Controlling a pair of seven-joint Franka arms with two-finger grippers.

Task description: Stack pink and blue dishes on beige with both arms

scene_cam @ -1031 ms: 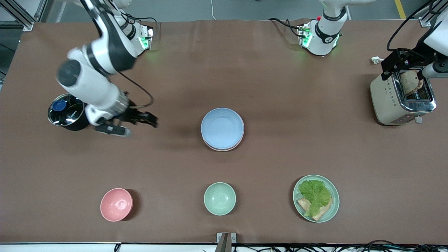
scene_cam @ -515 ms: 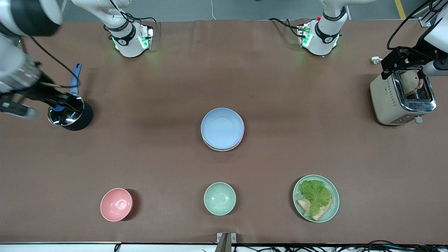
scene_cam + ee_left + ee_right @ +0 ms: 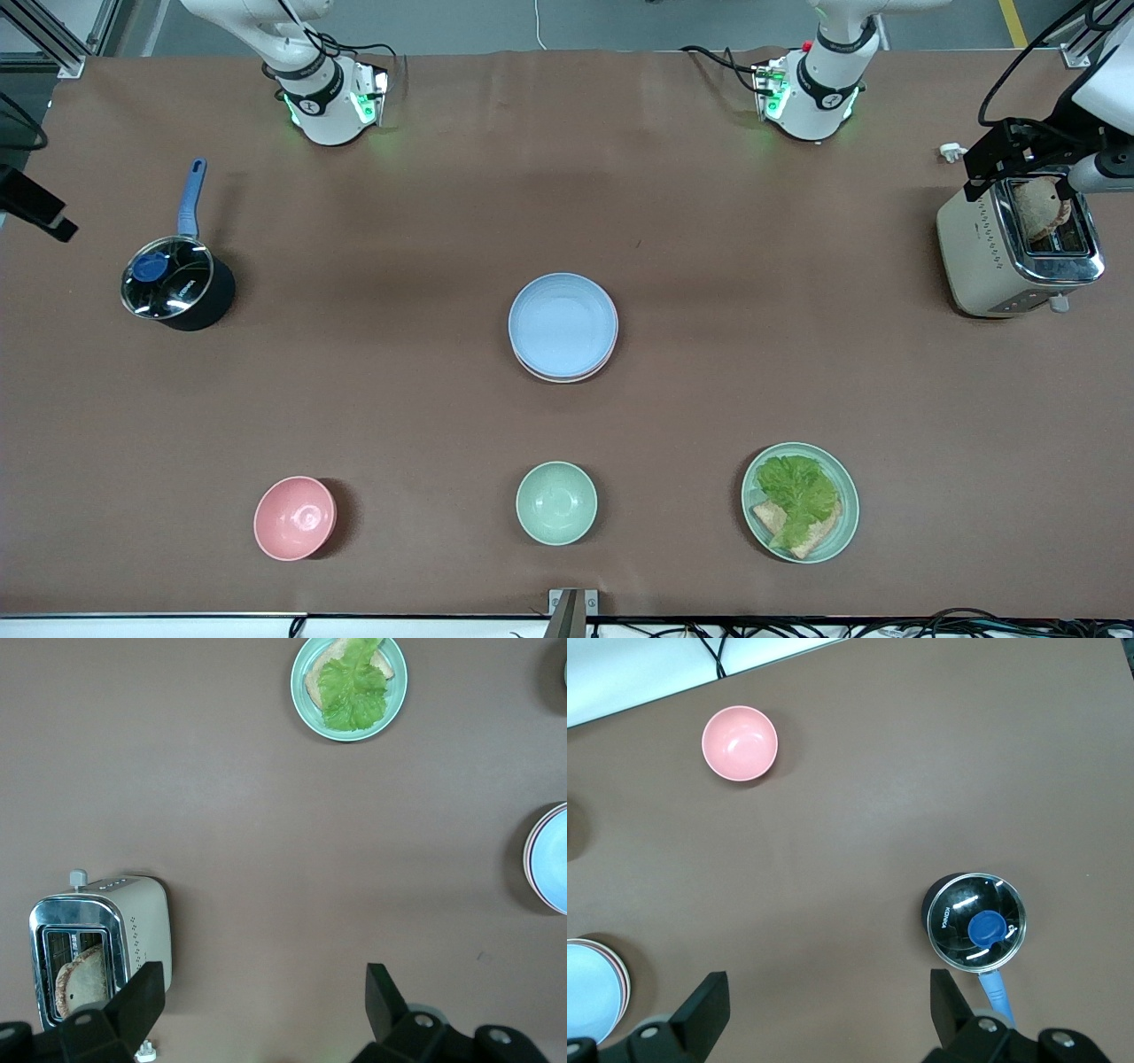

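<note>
The light blue plate [image 3: 563, 324] lies at the middle of the table on top of the pale pink plate [image 3: 558, 377], of which only a thin rim shows. This stack also shows as the blue plate [image 3: 556, 859] and the blue plate [image 3: 586, 990] at the edges of the wrist views. The beige plate's rim shows at the bottom of the stack, under the pink plate. My left gripper [image 3: 263, 997] hangs open and empty, high by the toaster [image 3: 1019, 244]; it shows as the left gripper [image 3: 1023, 158]. My right gripper [image 3: 824, 1001] is open and empty, high at the right arm's end of the table.
A black pot [image 3: 168, 288] with a glass lid and blue handle stands toward the right arm's end. Nearer the front camera are a salmon-pink bowl [image 3: 295, 517], a mint-green bowl [image 3: 556, 502] and a mint-green plate [image 3: 842, 518] with lettuce and bread. Bread sits in the toaster.
My right arm has swung away from the middle, past the pot, to the table's end and almost out of the front view. The left arm and the plates have not moved.
</note>
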